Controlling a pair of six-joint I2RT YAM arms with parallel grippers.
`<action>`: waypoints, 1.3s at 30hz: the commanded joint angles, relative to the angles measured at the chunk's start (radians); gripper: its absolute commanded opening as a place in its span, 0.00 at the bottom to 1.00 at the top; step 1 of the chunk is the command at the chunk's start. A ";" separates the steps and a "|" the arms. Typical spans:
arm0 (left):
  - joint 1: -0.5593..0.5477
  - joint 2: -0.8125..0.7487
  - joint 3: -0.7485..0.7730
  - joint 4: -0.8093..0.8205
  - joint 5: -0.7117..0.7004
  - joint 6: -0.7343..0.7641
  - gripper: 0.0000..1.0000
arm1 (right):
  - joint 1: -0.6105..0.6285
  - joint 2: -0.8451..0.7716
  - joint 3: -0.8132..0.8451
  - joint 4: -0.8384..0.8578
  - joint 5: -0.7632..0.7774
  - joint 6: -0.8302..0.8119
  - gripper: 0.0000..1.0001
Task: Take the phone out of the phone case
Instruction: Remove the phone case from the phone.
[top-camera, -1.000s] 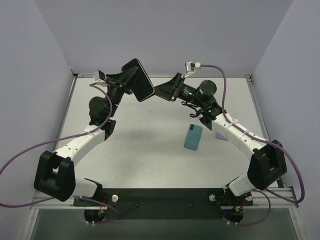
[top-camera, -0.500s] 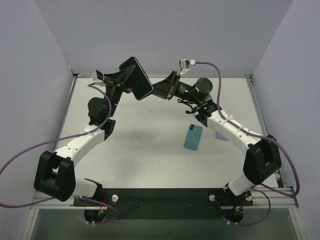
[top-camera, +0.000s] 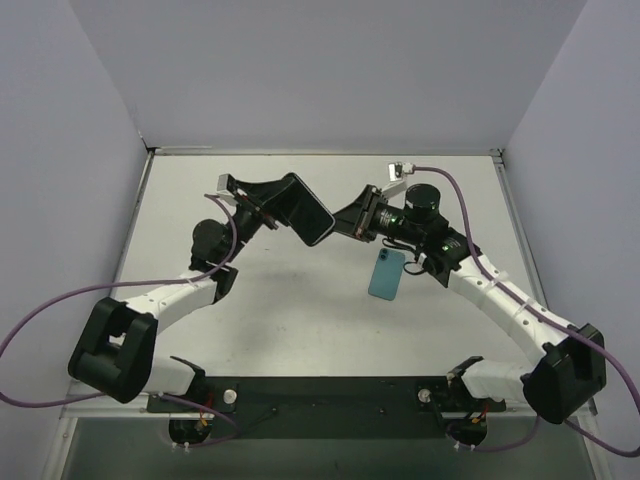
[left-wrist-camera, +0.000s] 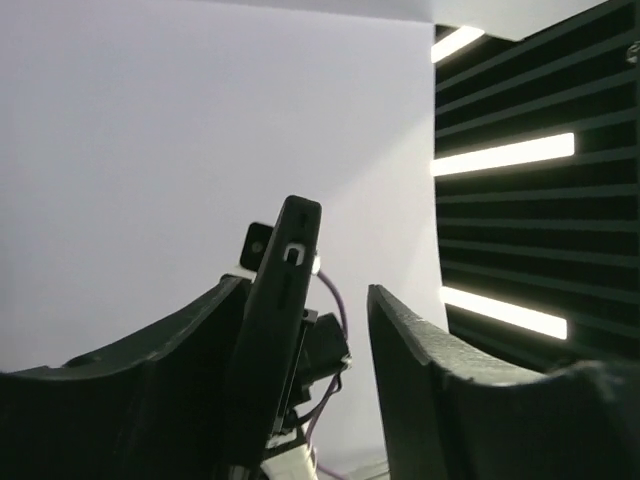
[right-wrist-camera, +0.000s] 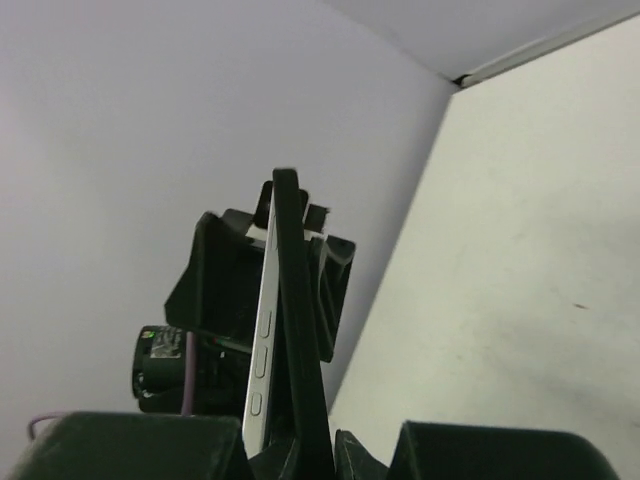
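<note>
Phone (top-camera: 307, 208) aloft — right pincer (top-camera: 346, 224) nipping (arms raised)

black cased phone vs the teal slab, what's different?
Black cased phone is lifted, tilted on edge, and pinched by the right gripper. The teal slab lies flat on the table with nothing touching it. The colours differ: black against teal. Both are slim rounded rectangles.

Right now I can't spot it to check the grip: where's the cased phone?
Top view: the cased phone is held above the table, between the left hand and the right hand, up-left of the teal phone or case lying flat.
</note>
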 joint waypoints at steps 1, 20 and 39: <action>-0.008 -0.013 -0.063 0.302 0.160 -0.055 0.66 | -0.061 -0.077 -0.053 -0.397 0.261 -0.160 0.00; -0.017 -0.228 -0.224 -0.533 0.335 0.647 0.86 | -0.017 -0.140 -0.007 -0.766 0.585 -0.400 0.00; -0.074 -0.355 -0.249 -0.903 0.034 0.971 0.98 | 0.356 0.414 0.433 -1.102 0.985 -0.527 0.00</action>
